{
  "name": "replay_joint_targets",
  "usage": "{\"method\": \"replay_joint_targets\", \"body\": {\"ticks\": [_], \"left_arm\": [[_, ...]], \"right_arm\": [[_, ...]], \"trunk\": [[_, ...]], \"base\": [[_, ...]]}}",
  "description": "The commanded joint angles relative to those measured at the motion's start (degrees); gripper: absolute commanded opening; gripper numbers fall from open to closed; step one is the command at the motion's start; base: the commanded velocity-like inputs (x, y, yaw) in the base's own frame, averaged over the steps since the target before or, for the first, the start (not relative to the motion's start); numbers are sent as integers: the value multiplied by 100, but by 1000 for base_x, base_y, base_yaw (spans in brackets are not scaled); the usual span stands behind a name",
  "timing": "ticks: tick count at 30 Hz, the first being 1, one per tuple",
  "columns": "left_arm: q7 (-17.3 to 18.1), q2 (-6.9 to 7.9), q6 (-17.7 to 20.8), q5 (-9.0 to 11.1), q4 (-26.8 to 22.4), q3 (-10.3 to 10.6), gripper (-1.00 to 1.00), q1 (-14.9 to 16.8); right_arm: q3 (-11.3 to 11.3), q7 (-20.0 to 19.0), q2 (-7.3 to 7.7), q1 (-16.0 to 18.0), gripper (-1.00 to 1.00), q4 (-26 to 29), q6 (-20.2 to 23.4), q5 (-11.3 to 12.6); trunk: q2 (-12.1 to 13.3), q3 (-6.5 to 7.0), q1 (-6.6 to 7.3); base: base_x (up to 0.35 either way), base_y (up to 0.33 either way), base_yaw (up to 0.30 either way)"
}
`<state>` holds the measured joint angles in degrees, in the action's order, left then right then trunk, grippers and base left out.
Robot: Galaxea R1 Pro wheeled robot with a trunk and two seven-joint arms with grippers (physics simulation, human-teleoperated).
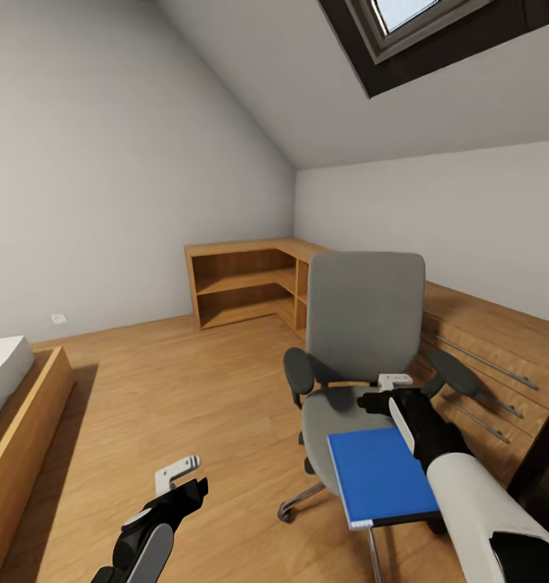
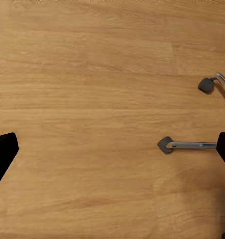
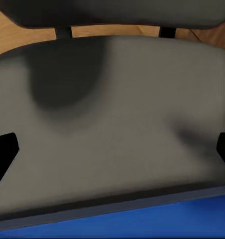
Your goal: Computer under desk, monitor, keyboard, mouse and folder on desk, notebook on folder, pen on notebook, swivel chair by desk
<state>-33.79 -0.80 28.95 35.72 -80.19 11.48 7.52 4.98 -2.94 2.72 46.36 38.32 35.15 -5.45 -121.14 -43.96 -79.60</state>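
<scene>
Black fingertips of the right gripper (image 1: 385, 394) stand wide apart at the two edges of its wrist view, so it is released, with nothing between them; it hangs over the rear of the chair (image 1: 362, 324) seat. Just below and nearer the robot than this claw lies the blue folder (image 1: 381, 476), flat on the seat with its front part overhanging the seat's front edge; in the right wrist view the folder (image 3: 142, 224) shows as a blue band with bare grey seat (image 3: 112, 129) beyond it. The step in hand looks to be picking the folder up. To do it well, the claw would probably need to draw back toward the robot, drop to the overhanging edge and close across the thin cover and white pages, since a flat binder gives no hold from above. Pushing could roll the chair on its casters. Well off to the other side, the left gripper (image 1: 180, 474) is likewise spread and empty above bare wooden floor (image 2: 92, 74), near two chrome chair legs (image 2: 189, 145).
</scene>
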Motion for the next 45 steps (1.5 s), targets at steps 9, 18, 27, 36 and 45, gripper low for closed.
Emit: {"method": "replay_joint_targets", "body": {"ticks": [9, 18, 27, 36, 45], "left_arm": [[-61, 1, 7, 50, 3, 6, 100, 4], [-58, 1, 6, 50, 3, 3, 100, 4], [-40, 1, 6, 49, 4, 3, 100, 4], [-23, 1, -1, 58, 2, 2, 100, 4], [-59, 1, -3, 56, -5, 3, 100, 4]], "right_arm": [[19, -42, -43, -590, 100, 1302, 526, -39], [14, -41, -80, -1459, 100, 3121, 1047, 566], [-1, -54, -106, -1574, 100, 3463, 1074, 656], [11, -49, -183, -1577, 100, 3490, 1050, 659], [6, -49, -190, -1577, 100, 3465, 1053, 666]], "trunk": [[-3, 51, 1], [-3, 56, 1], [-3, 56, 1], [-3, 70, 1], [-3, 101, 1]], "base": [[0, 0, 0], [0, 0, 0], [0, 0, 0], [0, 92, -40], [-94, 316, -248]]}}
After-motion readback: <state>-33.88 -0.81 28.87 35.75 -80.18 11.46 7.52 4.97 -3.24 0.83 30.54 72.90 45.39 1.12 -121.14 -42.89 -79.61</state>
